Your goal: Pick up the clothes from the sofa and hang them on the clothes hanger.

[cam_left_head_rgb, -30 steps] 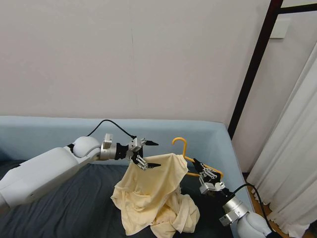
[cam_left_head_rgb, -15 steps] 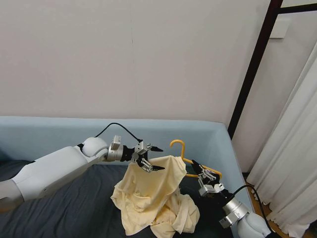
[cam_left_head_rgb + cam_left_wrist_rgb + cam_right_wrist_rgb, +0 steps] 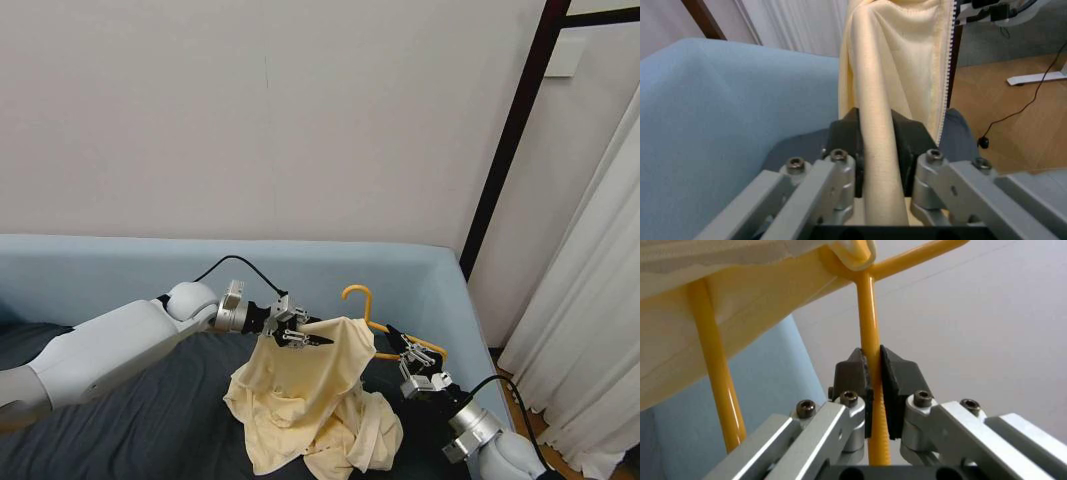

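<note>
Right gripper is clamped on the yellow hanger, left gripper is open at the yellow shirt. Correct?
Not quite. The left gripper is shut on a fold of the yellow shirt, as the left wrist view shows. The right gripper is indeed clamped on the yellow hanger.

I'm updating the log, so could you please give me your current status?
Left tool shut on yellow garment edge. Right tool shut on yellow hanger. Garment draped over hanger, rest heaped on sofa. No obstruction seen.
</note>
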You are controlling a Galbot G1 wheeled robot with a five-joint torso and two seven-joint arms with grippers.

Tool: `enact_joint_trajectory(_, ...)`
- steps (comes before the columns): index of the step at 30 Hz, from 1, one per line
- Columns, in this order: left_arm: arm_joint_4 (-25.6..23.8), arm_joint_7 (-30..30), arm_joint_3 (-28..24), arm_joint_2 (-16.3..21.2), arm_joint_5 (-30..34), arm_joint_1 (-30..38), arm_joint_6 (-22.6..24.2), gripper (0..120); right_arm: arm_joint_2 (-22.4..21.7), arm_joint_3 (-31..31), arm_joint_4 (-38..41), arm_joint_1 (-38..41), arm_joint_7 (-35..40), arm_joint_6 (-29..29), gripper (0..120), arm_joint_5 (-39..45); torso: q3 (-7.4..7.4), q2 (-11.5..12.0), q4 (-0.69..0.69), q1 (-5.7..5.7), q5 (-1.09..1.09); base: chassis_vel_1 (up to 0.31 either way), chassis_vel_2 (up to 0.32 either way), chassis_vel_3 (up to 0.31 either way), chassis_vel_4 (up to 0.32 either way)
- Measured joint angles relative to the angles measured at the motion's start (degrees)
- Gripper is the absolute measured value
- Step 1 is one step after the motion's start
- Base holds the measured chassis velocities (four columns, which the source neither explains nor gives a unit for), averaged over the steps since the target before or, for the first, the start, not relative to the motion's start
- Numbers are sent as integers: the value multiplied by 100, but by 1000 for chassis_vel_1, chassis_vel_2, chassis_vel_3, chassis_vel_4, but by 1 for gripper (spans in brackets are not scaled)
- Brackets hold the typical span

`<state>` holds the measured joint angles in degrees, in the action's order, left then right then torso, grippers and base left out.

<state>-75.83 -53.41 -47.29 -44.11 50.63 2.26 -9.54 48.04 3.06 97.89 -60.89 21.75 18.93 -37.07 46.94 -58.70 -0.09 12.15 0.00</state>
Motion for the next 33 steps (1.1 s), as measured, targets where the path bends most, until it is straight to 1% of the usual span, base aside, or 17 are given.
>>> enact_joint_trajectory(1, 0, 19, 10, 9, 1, -14, -2, 7, 6, -5, 0, -1, 0, 11, 4, -6, 0, 0, 0, 0, 0, 0, 0, 0, 0)
enact_joint_trajectory(10, -103, 122, 201, 153, -2, -223, -38, 7, -2, -68, 91, -47, -14, -31, 4, 38, 0, 0, 0, 0, 0, 0, 0, 0, 0)
enact_joint_trajectory(13, -141, 179, 452, 284, -9, -415, -39, 7, -57, -97, 186, -118, -25, -152, 16, 297, 0, 0, 0, 0, 0, 0, 0, 0, 0)
enact_joint_trajectory(14, -141, 179, 452, 284, -9, -415, -39, 7, -57, -97, 186, -118, -25, -152, 16, 297, 0, 0, 0, 0, 0, 0, 0, 0, 0)
enact_joint_trajectory(17, -179, 201, 710, 425, -18, -609, -50, 7, -118, -115, 363, -227, -50, -184, 31, 589, 0, 0, 1, -1, -1, 0, 0, 0, 0)
enact_joint_trajectory(18, -179, 201, 710, 425, -18, -609, -50, 7, -118, -115, 363, -227, -50, -184, 31, 589, 0, 0, 1, -1, -1, 0, 0, 0, 0)
enact_joint_trajectory(22, -257, 227, 907, 721, -6, -807, -111, 7, -229, -57, 662, -530, -66, -188, 49, 1096, 0, 0, 0, -1, 0, 0, 0, 0, 0)
enact_joint_trajectory(23, -257, 227, 907, 721, -6, -807, -111, 7, -229, -57, 662, -530, -66, -188, 49, 1096, 0, 0, 0, -1, 0, 0, 0, 0, 0)
enact_joint_trajectory(24, -297, 233, 939, 786, 2, -860, -123, 7, -238, -46, 697, -579, -64, -190, 53, 1187, 0, 0, 0, -1, 0, 0, 0, 0, 0)
enact_joint_trajectory(25, -370, 253, 999, 917, 10, -982, -150, 7, -256, -34, 785, -701, -37, -231, 59, 1509, 0, 0, 1, -1, -1, 0, 0, 0, 0)
enact_joint_trajectory(26, -394, 262, 1022, 971, 10, -1039, -164, 7, -267, -34, 840, -767, -18, -292, 63, 1718, 0, -1, 1, -1, 0, 0, 0, 0, 0)
enact_joint_trajectory(27, -394, 262, 1022, 971, 10, -1039, -164, 7, -267, -34, 840, -767, -18, -292, 63, 1718, 0, -1, 1, -1, 0, 0, 0, 0, 0)
enact_joint_trajectory(28, -431, 281, 1068, 1050, 10, -1145, -184, 7, -291, -35, 939, -873, 4, -427, 66, 2096, 0, 0, 1, -1, 0, 0, 0, 0, 0)
enact_joint_trajectory(29, -484, 309, 1125, 1134, 18, -1262, -201, 7, -318, -39, 1056, -996, 16, -614, 73, 2554, -1, -1, 0, -1, -1, 0, 0, 0, 0)
enact_joint_trajectory(32, -644, 418, 1502, 1352, 68, -1826, -254, 7, -352, -74, 1179, -1159, -53, -1060, 85, 3638, -1, -1, -1, -1, 0, 0, 0, 0, 0)
enact_joint_trajectory(33, -644, 418, 1502, 1352, 68, -1826, -254, 7, -352, -74, 1179, -1159, -53, -1060, 85, 3638, -1, -1, -1, -1, 0, 0, 0, 0, 0)
